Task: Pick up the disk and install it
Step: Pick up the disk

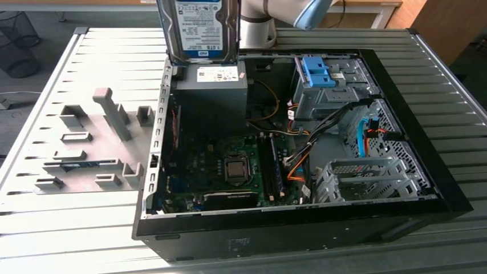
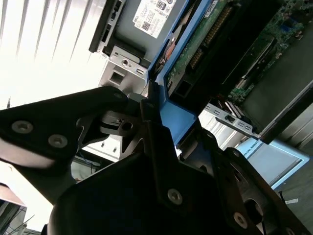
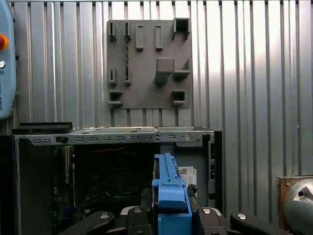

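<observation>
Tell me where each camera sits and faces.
Exterior view: off the arm, high, looking down into the computer case; arm and disk show at its top edge.
First wrist view: on the wrist, looking down past the hand at the case.
Second wrist view: behind the hand, looking along the disk.
Both wrist views share the hand shut on the disk.

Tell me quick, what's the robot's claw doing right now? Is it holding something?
Gripper: closed, holding the disk by its blue carrier, up above the open computer case.
</observation>
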`<state>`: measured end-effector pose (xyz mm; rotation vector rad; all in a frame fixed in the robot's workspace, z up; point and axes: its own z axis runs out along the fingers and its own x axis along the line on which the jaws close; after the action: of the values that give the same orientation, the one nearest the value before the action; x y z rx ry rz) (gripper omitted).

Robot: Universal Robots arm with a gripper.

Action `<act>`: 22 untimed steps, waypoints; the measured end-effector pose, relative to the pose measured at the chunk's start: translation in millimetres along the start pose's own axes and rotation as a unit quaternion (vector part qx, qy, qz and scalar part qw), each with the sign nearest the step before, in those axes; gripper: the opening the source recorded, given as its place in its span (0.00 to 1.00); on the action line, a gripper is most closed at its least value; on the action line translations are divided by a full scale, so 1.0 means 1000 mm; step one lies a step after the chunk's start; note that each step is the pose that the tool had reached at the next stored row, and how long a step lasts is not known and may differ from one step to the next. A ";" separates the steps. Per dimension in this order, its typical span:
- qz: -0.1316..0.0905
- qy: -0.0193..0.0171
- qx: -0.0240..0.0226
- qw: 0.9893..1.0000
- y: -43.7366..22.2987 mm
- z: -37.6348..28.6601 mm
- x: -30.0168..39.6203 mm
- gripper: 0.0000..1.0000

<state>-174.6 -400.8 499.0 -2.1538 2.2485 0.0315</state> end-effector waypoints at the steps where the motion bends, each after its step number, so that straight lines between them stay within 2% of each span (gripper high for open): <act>1: 0.000 0.000 0.000 1.000 -0.0002 0.0005 0.0045 0.37; 5: 0.000 0.000 0.001 1.000 -0.0009 0.0025 0.0219 0.37; 7: 0.000 0.000 0.001 1.000 -0.0020 0.0034 0.0260 0.37; 9: 0.000 0.000 0.001 1.000 -0.0074 0.0043 0.0262 0.37; 18: 0.000 0.000 0.001 1.000 -0.0476 0.0093 0.0246 0.37; 22: 0.000 0.000 0.001 1.000 -0.0487 0.0095 0.0246 0.37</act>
<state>-126.9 -427.2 489.0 -2.1530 2.2479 0.0301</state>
